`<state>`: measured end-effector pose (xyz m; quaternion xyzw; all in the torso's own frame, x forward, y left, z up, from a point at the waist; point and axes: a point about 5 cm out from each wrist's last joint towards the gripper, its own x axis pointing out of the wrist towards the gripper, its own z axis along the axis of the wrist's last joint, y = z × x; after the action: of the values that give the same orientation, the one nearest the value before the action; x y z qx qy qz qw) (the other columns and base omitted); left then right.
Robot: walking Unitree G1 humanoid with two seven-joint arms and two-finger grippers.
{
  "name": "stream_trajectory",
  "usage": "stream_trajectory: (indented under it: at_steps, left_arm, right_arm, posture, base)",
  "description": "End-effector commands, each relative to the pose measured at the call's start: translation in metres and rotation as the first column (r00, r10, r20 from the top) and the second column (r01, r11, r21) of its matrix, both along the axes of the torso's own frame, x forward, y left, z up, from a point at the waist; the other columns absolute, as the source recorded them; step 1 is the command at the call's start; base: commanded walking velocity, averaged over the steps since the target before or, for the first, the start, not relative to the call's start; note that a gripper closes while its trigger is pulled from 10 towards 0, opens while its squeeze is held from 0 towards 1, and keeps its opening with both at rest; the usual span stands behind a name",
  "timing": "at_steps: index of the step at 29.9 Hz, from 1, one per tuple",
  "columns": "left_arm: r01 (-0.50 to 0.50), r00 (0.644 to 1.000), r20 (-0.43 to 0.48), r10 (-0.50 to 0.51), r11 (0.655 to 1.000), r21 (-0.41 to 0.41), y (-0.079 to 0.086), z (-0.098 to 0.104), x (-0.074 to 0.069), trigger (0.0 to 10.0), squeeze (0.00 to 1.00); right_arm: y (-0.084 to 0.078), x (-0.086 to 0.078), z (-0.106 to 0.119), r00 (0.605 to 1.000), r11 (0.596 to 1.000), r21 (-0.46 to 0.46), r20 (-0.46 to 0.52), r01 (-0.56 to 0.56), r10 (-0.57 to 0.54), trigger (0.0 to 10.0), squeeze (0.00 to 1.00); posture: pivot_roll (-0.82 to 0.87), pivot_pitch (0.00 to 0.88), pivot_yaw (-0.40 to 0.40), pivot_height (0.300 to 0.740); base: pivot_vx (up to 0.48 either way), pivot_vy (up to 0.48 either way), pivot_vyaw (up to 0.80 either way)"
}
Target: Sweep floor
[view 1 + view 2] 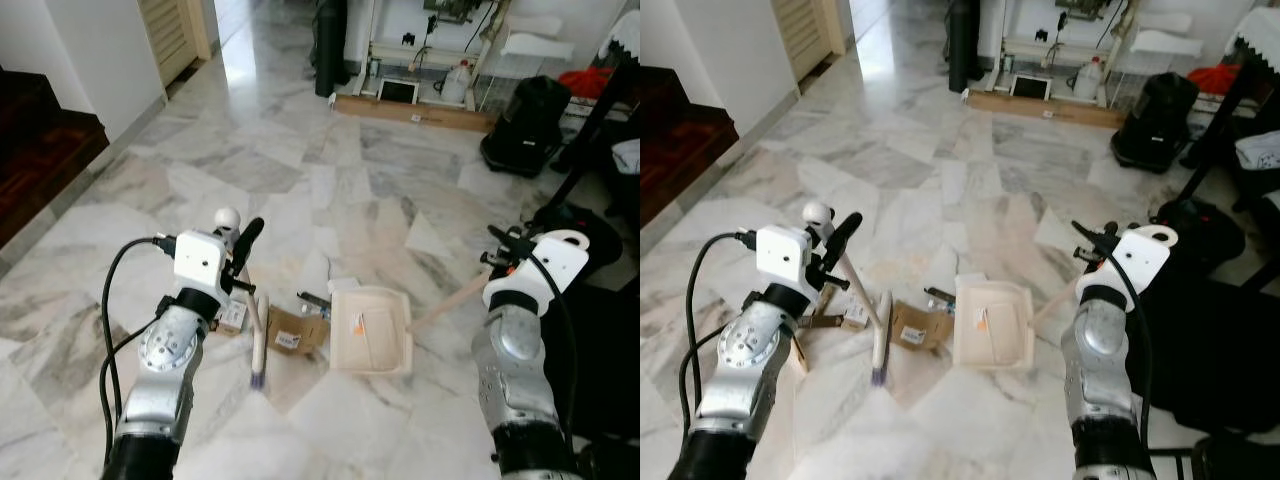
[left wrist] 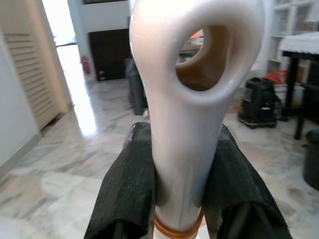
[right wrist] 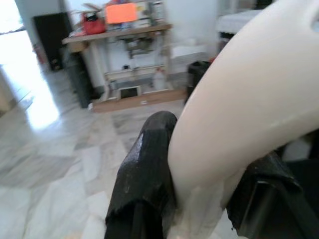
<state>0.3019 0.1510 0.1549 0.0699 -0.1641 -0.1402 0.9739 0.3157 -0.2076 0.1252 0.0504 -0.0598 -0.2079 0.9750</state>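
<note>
From the left eye view I have the left pincer [image 1: 243,248] at left of centre, clenched on the broom handle [image 1: 252,305], whose pale brush head [image 1: 260,348] rests on the marble floor [image 1: 330,170] just below centre. The cream dustpan [image 1: 372,330] lies flat at centre, mouth toward the brush, with a scrap already inside; its long handle [image 1: 455,298] runs up right to the right pincer [image 1: 500,262].

In the right eye view, a cardboard piece [image 1: 912,327] sits between brush and pan, and small boxes [image 1: 852,316] lie left of the brush (behind it, awkwardly).

The left wrist view shows 2 black fingers [image 2: 130,186] gripping the white looped handle top [image 2: 197,74] firmly.

The right wrist view shows that pincer's fingers [image 3: 147,174] grasping the dustpan's pale handle end [image 3: 249,99].

My worry: a stroke toward the pan may shove the pan away, since it is held only by a long handle, and the boxes behind the brush would be missed.
</note>
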Motion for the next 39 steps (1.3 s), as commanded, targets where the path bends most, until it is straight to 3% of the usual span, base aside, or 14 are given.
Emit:
stream_trajectory:
  at_steps: [1,10,21,39]
  left_arm:
    - [-0.003,0.996,0.092,0.002,1.000,0.015,-0.003,0.018,-0.002,10.0,0.00]
    - [-0.001,0.994,0.113,0.000,1.000,0.008,-0.009,0.026,0.008,10.0,0.00]
    - [0.008,0.995,0.102,-0.010,1.000,0.014,-0.013,0.023,0.008,10.0,0.00]
    - [-0.011,0.996,0.086,0.009,1.000,0.020,-0.011,0.022,0.009,10.0,0.00]
  right_arm:
    - [0.007,0.001,0.022,0.994,0.999,-0.009,0.099,-0.041,0.042,10.0,0.00]
    - [0.012,0.000,0.022,0.993,0.998,-0.004,0.095,-0.066,0.066,10.0,0.00]
    - [0.016,0.003,0.020,0.993,0.997,0.003,0.085,-0.080,0.080,10.0,0.00]
    - [0.018,0.004,0.020,0.993,0.996,0.010,0.078,-0.089,0.088,10.0,0.00]
  posture:
    - [0.01,0.007,-0.070,0.740]
    - [0.00,0.000,-0.054,0.740]
    - [0.00,0.000,-0.047,0.740]
    - [0.00,0.025,-0.042,0.740]
  base:
    - [0.000,0.000,0.47]
    - [0.000,0.000,0.22]
    - [0.000,0.000,0.09]
    - [0.000,0.000,0.76]
